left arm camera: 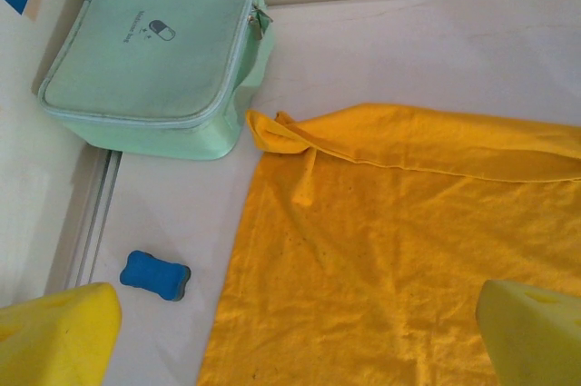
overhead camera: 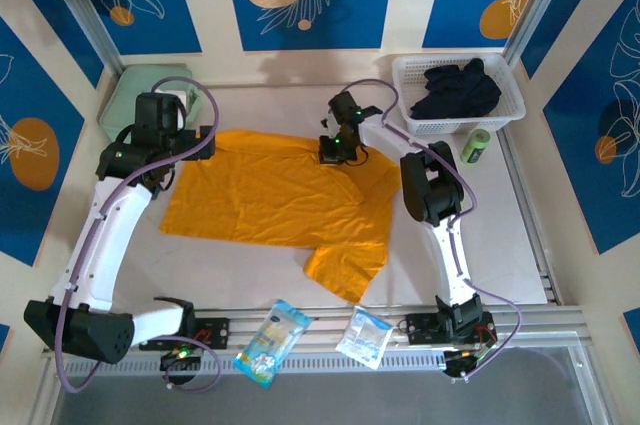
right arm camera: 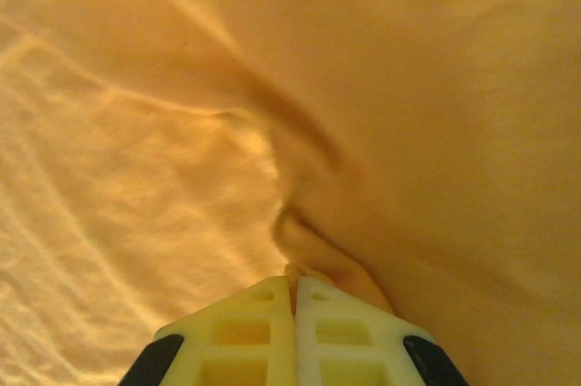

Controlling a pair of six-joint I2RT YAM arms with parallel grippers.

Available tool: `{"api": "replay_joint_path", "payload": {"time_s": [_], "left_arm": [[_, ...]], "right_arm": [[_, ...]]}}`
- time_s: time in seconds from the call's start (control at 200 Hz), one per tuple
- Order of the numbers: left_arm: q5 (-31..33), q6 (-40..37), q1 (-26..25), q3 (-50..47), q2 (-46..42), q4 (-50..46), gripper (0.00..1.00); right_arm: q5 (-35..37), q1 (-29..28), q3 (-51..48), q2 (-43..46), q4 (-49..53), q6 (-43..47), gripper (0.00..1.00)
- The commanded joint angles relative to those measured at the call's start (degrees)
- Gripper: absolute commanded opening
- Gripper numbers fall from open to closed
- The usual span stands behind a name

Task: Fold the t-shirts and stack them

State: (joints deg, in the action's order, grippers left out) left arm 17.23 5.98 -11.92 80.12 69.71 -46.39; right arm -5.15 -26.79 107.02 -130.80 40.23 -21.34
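The right gripper (right arm camera: 293,300) is pinched tight on a pucker of the orange t-shirt (overhead camera: 270,195), which lies spread on the table (overhead camera: 240,267) between the arms. It looks like soft, light cloth that will drape and drag, so hems and corners should grip best. The left gripper (left arm camera: 295,336) gapes wide above its left edge, near the mint zip case (left arm camera: 154,50).

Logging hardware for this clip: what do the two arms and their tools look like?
The left arm and right arm share white links and bulky black joint housings with small green lights. A lilac-grey cable loops along each. The left tool and right tool have pale yellow plastic fingers; the right's show square cut-outs and black side pieces.
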Motion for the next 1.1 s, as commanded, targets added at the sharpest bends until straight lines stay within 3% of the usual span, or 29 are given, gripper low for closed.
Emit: {"api": "replay_joint_path", "payload": {"time_s": [0.0,0.195,0.345,0.81,1.096], "left_arm": [[-1.03,0.42,-0.21,-0.2,-0.41,-0.33,1.0],[-1.78,0.17,-0.29,-0.8,-0.4,0.14,1.0],[-2.2,0.09,-0.24,-0.84,-0.08,0.23,1.0],[-1.77,-0.16,-0.25,-1.32,0.19,0.62,1.0],[-1.68,-0.48,-0.25,-1.98,0.62,0.96,1.0]], "right_arm": [[0.03,-1.78,0.16,1.87,2.52,-3.55,0.0],[0.42,-3.49,0.55,0.95,3.65,-6.11,0.0],[0.32,-4.31,0.24,0.55,3.97,-7.27,0.08],[2.08,-6.16,-0.74,0.11,0.92,-16.82,0.03],[4.41,-7.32,-2.37,-0.5,-2.04,-23.71,0.05]]}}
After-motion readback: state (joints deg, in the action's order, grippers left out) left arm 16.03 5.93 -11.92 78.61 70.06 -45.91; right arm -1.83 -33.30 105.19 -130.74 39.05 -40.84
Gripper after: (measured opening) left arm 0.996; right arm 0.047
